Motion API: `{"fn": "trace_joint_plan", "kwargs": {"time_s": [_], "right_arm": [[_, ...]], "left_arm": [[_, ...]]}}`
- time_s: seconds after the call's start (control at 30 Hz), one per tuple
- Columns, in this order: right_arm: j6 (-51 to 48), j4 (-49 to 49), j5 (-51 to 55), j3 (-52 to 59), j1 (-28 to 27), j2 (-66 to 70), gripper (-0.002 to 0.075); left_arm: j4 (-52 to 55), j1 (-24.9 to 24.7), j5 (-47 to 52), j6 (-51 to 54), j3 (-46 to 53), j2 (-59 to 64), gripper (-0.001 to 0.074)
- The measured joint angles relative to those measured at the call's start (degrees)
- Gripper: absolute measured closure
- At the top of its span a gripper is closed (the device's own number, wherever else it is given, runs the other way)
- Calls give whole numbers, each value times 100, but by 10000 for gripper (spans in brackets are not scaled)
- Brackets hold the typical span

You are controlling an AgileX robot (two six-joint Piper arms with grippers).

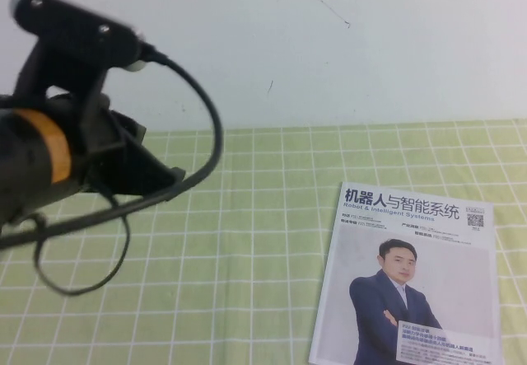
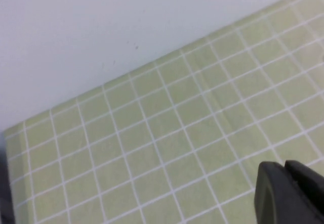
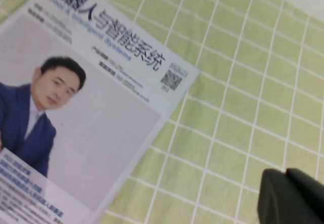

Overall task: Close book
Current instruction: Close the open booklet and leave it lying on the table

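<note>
The book (image 1: 412,283) is a thin magazine lying shut and flat on the green checked cloth at the front right, cover up, showing a man in a blue suit under Chinese title text. It also fills one side of the right wrist view (image 3: 81,107). My left gripper (image 2: 286,169) is shut on nothing and hangs above bare cloth near the back wall; its arm (image 1: 58,142) looms raised at the left of the high view. My right gripper (image 3: 284,176) is shut with nothing in it and hovers over cloth beside the book's corner. It is out of the high view.
A green cloth with white grid lines (image 1: 247,258) covers the table up to a plain white wall (image 1: 329,44). A black cable (image 1: 206,134) loops off the left arm above the cloth.
</note>
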Motion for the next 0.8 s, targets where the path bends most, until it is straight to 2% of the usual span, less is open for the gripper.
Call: {"fn": "trace_joint_plan", "kwargs": {"time_s": [0.43, 0.63, 0.8], "right_arm": [[25, 491, -113, 1712, 0, -3412, 727], [35, 940, 95, 2219, 0, -4678, 727], [35, 1051, 208, 2325, 0, -5062, 728]], "left_arm": [[24, 0, -2513, -154, 2847, -2309, 738], [-35, 0, -2694, -330, 3171, -2557, 738], [-35, 0, -2722, -366, 3171, -2555, 738]]}}
